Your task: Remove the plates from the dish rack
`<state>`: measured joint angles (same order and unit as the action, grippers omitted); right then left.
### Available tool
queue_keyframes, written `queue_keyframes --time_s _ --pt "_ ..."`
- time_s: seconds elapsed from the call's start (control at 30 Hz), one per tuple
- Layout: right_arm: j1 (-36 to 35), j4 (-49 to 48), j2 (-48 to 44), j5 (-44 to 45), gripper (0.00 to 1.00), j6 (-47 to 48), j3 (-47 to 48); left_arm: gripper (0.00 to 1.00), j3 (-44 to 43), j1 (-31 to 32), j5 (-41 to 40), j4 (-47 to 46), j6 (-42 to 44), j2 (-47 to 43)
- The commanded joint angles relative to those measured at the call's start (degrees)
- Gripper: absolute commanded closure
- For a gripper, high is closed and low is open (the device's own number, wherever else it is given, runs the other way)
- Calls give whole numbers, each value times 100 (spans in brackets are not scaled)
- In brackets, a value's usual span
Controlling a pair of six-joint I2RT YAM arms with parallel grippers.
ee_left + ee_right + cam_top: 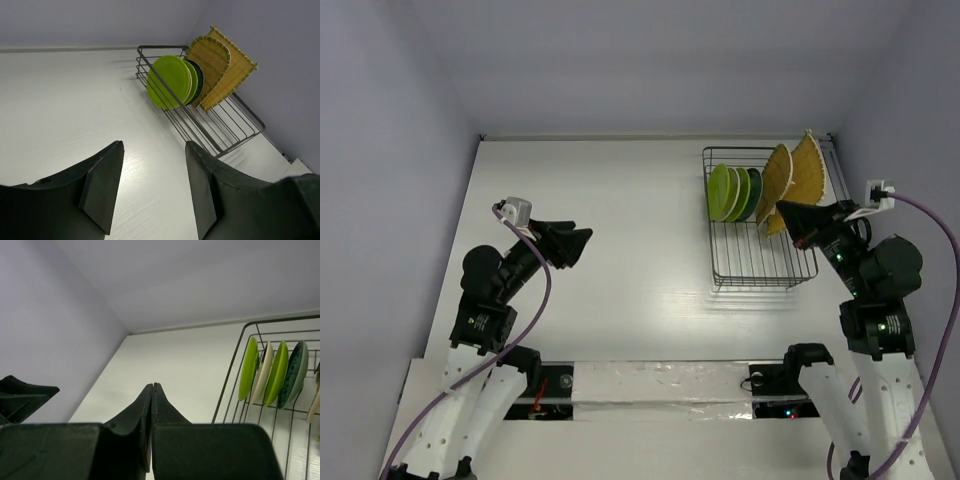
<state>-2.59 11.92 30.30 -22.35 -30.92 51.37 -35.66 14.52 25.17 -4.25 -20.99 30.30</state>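
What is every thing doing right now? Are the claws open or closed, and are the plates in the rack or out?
dish rack: sitting flat on the table, loaded at its far end, near part bare.
small plates: standing on edge in the rack, side by side.
bamboo plates: upright in the rack, leaning together.
left gripper: open, holding nothing.
right gripper: shut, holding nothing.
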Motion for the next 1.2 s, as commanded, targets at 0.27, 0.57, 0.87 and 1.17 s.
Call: queue_keyframes --time_s 0.27,0.57,0.87,1.17 --pt "-2112 2 1301 1642 100 550 829 76 -213 -20 94 -155 113 -33" --pt "-2553 908 2751 3841 94 1245 1533 100 -248 -20 -267 3 96 -42" --pt "-2553 908 4323 4555 53 1536 1928 71 -231 -20 -302 3 95 -42" --pt "-2553 908 5749 5205 58 1580 2728 63 -240 -20 -311 47 113 -16"
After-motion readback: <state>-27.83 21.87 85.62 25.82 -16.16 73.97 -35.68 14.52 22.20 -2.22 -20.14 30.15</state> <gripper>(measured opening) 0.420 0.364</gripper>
